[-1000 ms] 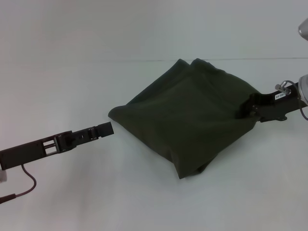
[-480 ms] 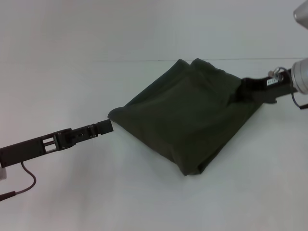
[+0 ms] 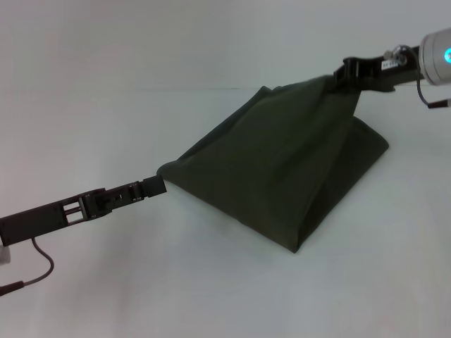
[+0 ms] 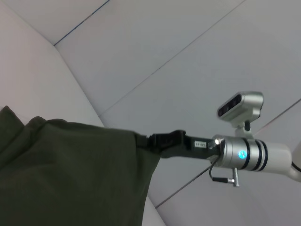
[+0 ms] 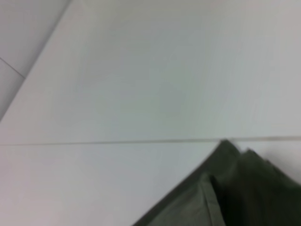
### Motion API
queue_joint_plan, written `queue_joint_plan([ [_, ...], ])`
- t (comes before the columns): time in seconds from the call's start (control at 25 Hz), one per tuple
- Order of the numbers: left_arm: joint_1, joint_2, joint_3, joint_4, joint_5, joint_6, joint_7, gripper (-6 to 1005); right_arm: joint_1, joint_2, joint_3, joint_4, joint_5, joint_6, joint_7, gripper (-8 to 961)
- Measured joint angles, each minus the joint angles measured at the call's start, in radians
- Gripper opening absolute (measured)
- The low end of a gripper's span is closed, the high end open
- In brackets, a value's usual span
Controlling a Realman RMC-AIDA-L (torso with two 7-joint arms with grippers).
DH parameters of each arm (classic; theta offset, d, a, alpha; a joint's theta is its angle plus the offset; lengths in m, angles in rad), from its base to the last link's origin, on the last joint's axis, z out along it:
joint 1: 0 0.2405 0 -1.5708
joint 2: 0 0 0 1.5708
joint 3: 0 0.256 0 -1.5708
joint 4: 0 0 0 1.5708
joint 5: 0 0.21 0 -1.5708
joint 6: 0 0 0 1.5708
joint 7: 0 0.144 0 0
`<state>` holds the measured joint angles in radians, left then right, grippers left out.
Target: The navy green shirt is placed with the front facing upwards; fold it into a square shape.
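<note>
We have the right tool [image 3: 338,77] clamped on the shirt [image 3: 282,169], corner lifted off the worktop [image 3: 106,105]. Left tool [image 3: 156,186] touches the shirt's left corner, low; can't tell its opening.

The right gripper [image 3: 337,77] has risen, lifting the navy green shirt [image 3: 282,162] edge into a tent

White table [image 3: 141,282] bearing the navy green shirt [image 3: 282,169] toward three o'clock, its lower folded edges resting on the surface.
</note>
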<state>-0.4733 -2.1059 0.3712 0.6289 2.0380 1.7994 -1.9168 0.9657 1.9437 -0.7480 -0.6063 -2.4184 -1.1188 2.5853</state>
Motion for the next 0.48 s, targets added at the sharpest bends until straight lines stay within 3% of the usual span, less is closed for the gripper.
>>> queue_joint_plan([
  [0.2,0.001,0.0,0.0,-0.001,0.0,0.006,-0.009,961,-0.01,0.004,-0.013,-0.038,-0.008,0.013,-0.011,54],
  [0.48,0.004,0.0,0.0,-0.003,0.001,0.005,-0.017,961,-0.086,-0.011,-0.04,-0.026,-0.014,0.071,-0.008,53],
])
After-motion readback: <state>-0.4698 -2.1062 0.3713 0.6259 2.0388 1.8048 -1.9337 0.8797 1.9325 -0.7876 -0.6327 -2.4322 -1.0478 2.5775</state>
